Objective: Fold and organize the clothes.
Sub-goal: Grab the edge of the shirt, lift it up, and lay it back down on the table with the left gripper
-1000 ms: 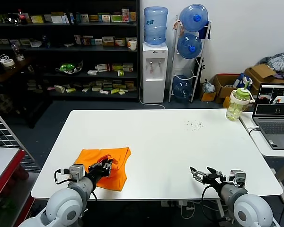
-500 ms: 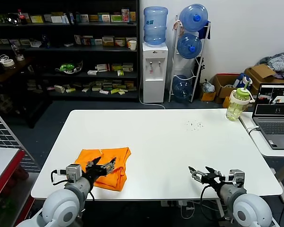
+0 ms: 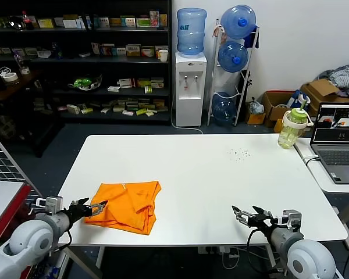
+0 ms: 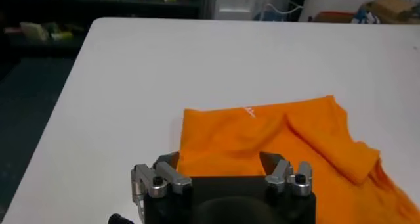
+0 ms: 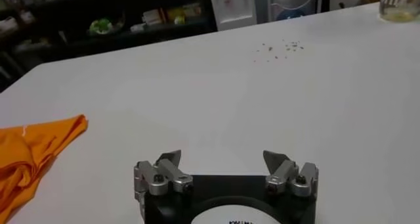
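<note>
One orange T-shirt [image 3: 127,205] lies folded on the near left of the one white table [image 3: 209,174]. Two grippers are in view: the left gripper [image 3: 95,206] at the shirt's left edge, the right gripper [image 3: 248,213] near the table's near right edge. Far right, one green bottle [image 3: 293,128] stands beside one laptop [image 3: 339,139]. Behind, one water dispenser [image 3: 189,87] and four blue water jugs, one of them on top of the dispenser.

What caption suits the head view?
Folded orange T-shirt lies on the white table; open left gripper beside it, right gripper idle.
</note>
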Tool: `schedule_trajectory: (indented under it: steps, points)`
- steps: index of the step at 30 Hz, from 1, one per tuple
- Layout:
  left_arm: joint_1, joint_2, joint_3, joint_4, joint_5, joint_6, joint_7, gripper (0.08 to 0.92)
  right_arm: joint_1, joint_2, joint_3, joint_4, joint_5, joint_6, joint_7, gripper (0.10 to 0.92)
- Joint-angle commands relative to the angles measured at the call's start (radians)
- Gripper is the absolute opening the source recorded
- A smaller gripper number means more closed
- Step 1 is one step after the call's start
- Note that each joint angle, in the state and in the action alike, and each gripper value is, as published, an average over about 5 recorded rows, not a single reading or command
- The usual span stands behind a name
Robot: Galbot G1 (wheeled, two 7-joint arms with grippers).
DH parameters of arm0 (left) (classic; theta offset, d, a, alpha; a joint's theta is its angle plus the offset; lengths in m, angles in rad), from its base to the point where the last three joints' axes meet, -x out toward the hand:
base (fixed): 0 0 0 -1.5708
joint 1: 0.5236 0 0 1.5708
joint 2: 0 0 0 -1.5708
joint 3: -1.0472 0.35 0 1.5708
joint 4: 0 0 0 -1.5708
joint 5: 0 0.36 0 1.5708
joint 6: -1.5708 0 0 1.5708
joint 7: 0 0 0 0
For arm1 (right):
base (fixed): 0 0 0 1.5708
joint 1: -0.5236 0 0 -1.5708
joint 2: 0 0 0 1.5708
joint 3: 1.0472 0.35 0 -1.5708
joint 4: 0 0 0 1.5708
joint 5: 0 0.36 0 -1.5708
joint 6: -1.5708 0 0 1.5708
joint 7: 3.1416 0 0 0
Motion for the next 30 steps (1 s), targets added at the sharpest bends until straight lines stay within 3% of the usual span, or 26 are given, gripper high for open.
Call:
schedule_trajectory:
  steps: [1,23,26,30]
  points:
    - [-0.118,0.048,0.013,0.23,-0.05,0.02,0.26,0.823,-0.002,-0.002,0.002,-0.003,0.001,0.0,-0.002,0.823]
    - [-0.196,-0.034,0.099,0.23,-0.019,0.06,0.205,0.821,0.009,-0.003,-0.004,-0.015,0.007,-0.003,0.002,0.823]
    - [-0.196,-0.036,0.1,0.229,-0.017,0.061,0.199,0.787,0.008,-0.004,-0.003,-0.014,0.008,-0.003,0.002,0.823]
    - [-0.192,-0.038,0.099,0.228,-0.014,0.061,0.193,0.682,0.007,-0.004,-0.003,-0.013,0.008,-0.003,0.002,0.823]
